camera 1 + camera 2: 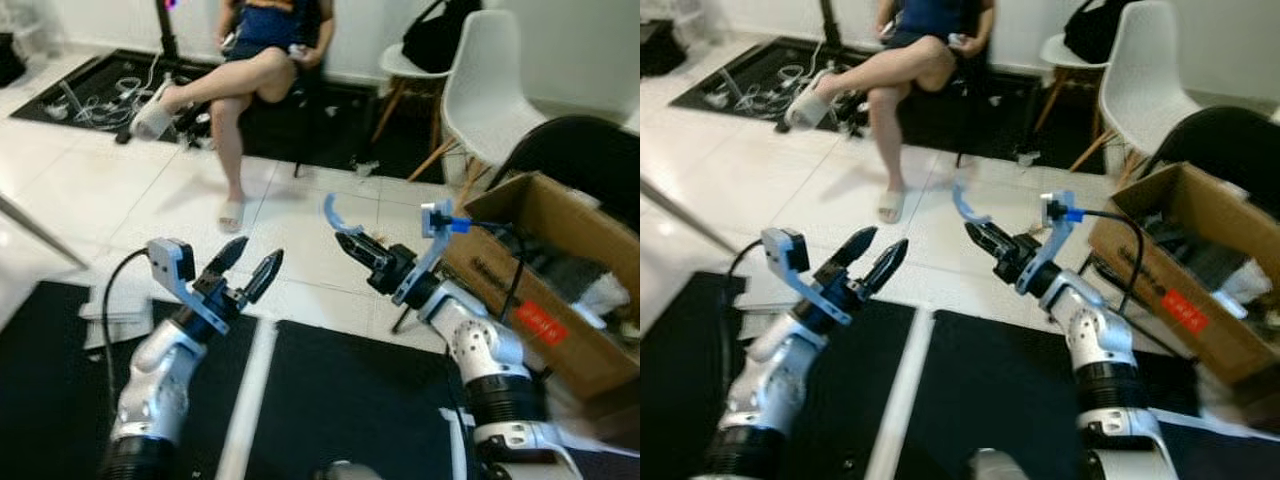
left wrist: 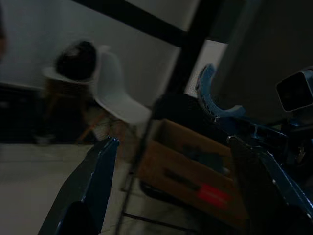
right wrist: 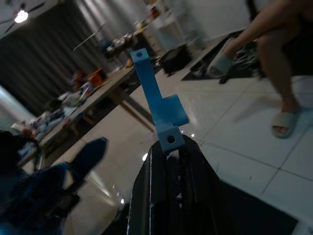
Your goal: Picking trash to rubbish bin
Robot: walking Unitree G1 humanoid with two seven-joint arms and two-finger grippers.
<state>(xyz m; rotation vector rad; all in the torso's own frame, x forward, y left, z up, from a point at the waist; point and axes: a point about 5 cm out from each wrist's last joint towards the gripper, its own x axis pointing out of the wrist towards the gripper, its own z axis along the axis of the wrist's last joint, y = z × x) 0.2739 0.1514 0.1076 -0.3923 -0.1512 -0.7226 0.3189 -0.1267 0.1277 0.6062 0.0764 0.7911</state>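
Right now my right tool (image 1: 352,246) is shut tight on a blue plastic bracket (image 3: 157,105), gripping it by its lower end, so most of the piece sticks up and out past the fingertips. I hold it in the air above the white tiled floor (image 1: 90,190), just beyond the far edge of the black mat (image 1: 350,400) I stand on. My left tool (image 1: 250,262) hangs beside it over the same edge, fingers spread apart and holding nothing.

The cardboard box (image 1: 560,270) on the black chair off to my right looks to me like the bin for this piece, and it already has odds and ends in it. The bracket is near it but not over it yet.

What worries me is the grip. I have only the small end of the bracket, and the long part above acts as a lever, so a quick swing to the right could twist it in my fingers or shake it loose onto the tiles. The near flap of the box stands up, and the bracket could catch on it if I come across too low. The black cable (image 1: 505,255) trailing from my right wrist runs close to the box rim and could snag there. A person (image 1: 255,70) sits on a chair further off with a foot on the floor; a dropped piece could skid that way.
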